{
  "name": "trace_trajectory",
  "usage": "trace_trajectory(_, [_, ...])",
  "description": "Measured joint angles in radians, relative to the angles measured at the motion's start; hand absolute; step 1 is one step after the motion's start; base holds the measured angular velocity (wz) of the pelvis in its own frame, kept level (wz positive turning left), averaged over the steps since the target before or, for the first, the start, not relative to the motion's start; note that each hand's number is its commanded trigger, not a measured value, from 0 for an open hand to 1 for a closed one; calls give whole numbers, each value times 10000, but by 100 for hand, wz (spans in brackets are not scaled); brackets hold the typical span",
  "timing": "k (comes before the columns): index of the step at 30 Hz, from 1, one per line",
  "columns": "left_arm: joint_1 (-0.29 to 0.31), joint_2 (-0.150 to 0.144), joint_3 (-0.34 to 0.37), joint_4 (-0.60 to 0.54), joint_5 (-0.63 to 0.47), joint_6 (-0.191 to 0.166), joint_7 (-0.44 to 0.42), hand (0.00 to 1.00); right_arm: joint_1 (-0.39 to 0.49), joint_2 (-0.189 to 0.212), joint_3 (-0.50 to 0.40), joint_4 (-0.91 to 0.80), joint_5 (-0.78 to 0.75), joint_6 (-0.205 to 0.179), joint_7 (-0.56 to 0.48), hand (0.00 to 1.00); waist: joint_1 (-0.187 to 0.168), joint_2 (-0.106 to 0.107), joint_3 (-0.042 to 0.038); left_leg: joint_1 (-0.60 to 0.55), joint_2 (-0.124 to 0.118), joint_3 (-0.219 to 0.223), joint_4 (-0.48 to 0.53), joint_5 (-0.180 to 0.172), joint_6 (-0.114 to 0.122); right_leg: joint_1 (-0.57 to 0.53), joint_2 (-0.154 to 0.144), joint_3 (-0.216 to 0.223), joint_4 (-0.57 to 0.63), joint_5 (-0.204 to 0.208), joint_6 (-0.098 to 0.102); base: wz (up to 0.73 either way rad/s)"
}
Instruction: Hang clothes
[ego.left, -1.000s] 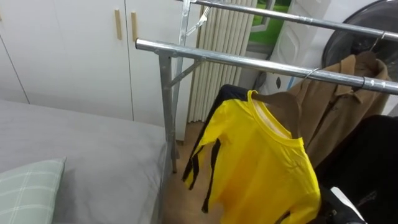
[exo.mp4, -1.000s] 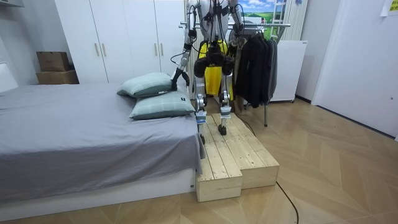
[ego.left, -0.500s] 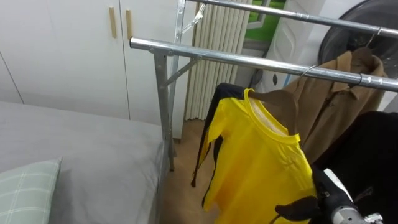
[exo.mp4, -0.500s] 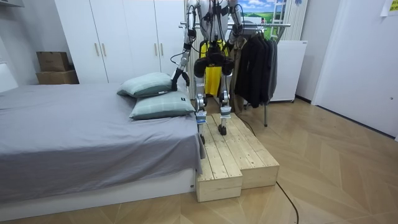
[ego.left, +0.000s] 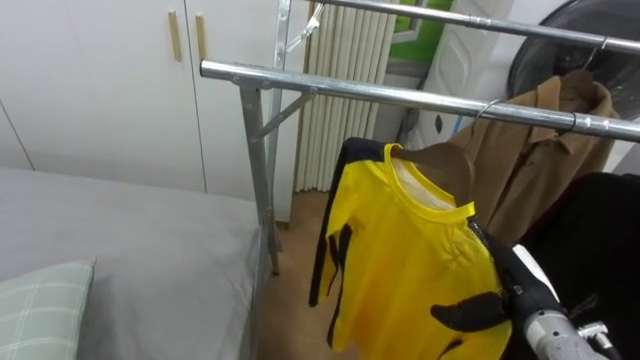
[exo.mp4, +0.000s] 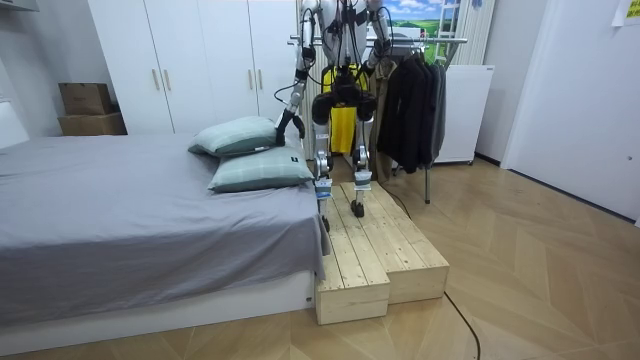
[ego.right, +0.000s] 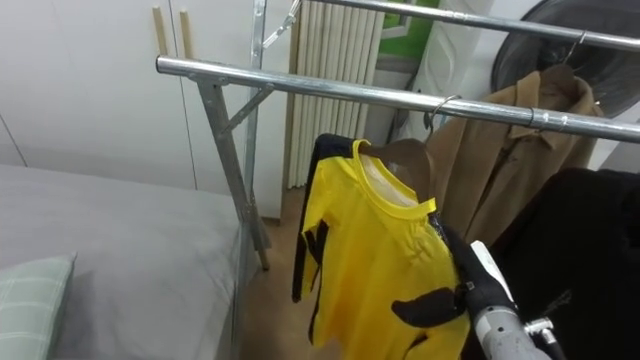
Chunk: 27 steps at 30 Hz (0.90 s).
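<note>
From the round metal rail hangs a smooth yellow shirt.

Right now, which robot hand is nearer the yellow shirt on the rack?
Right. The right robot hand is against the yellow shirt by its shoulder; the left robot hand hangs low beside the pillows, away from it.

From my seat I count one yellow shirt, one brown coat, one black garment at three o'clock, two metal rails at twelve and two wardrobe handles at eleven. In the room view there are two pillows, two wooden steps and two cardboard boxes at nine.
</note>
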Motion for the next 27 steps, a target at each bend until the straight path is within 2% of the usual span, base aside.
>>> trace_trajectory(7, [44,-6,-8,20,-4,-9,-61,0,2,1,-62,1,948,0,-25,0,-23,63,39,9,-3,48,-19,-2,0,-9,8,56,2,0,0,-1])
trace_trajectory(12, [68,-48,-9,31,-3,-20,-79,0,12,54,-261,1,989,0,-246,0,-82,119,62,4,-3,52,-66,-2,0,-11,14,87,1,-1,2,0])
trace_trajectory(19, [162,-59,-10,99,-30,-11,-91,0,20,114,-429,-49,1003,-3,-944,0,-353,174,22,-29,-4,40,-96,-3,0,-51,22,93,-14,-10,14,0])
trace_trajectory(27, [164,-81,-4,119,-27,5,-88,0,119,129,-428,-52,1231,-81,-1303,0,-354,205,6,4,0,100,-50,-4,0,-54,55,184,-20,-10,14,-1])
